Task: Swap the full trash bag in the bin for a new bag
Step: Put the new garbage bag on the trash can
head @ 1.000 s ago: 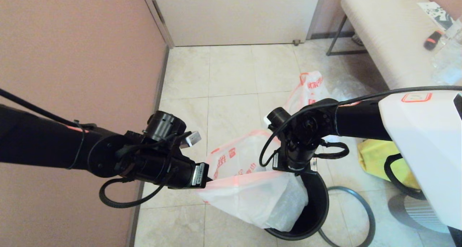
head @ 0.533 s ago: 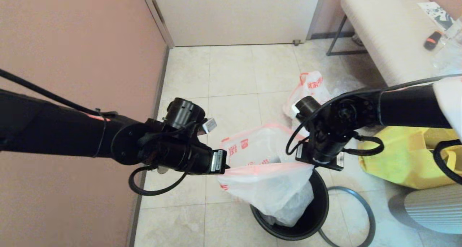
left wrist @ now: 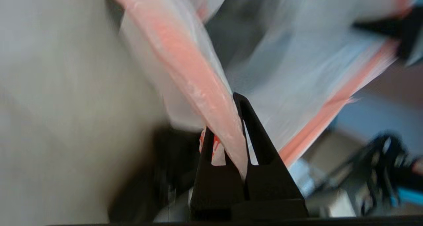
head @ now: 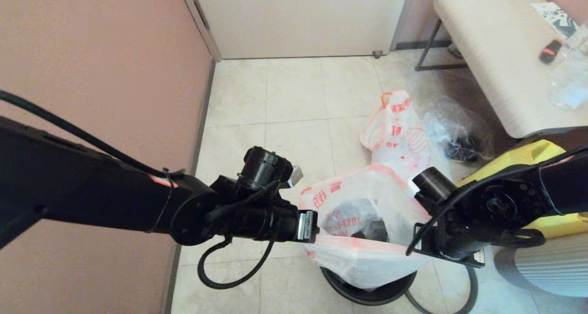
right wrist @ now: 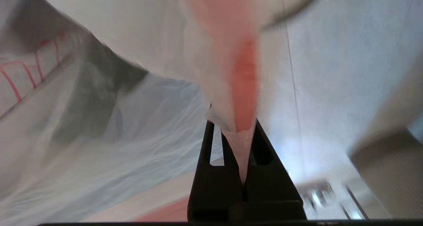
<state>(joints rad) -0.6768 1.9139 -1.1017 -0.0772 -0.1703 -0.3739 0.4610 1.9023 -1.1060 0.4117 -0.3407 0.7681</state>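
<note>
The new bag (head: pixel 367 263), thin white plastic with a pink band at its mouth, is stretched between both grippers over the black bin (head: pixel 367 298), and its body hangs down into the bin. My left gripper (left wrist: pixel 224 116) is shut on the pink band at the bag's left side (head: pixel 314 240). My right gripper (right wrist: pixel 234 127) is shut on the band at the right side (head: pixel 425 254). The bag's far wall (head: pixel 353 199) stands up behind, so the mouth gapes. The full trash bag (head: pixel 398 137), with orange-red print, sits on the floor beyond the bin.
The grey ring (head: pixel 473 284) lies on the tiles to the bin's right. A clear bag with dark contents (head: pixel 452 142) lies beside the full bag. A yellow tote (head: pixel 535 155) and a grey ribbed object (head: pixel 551 268) are at the right, below a bench (head: pixel 496 52). A pink wall runs along the left.
Both arms have swung right with the new bag. The bag's mouth has spread wider.
</note>
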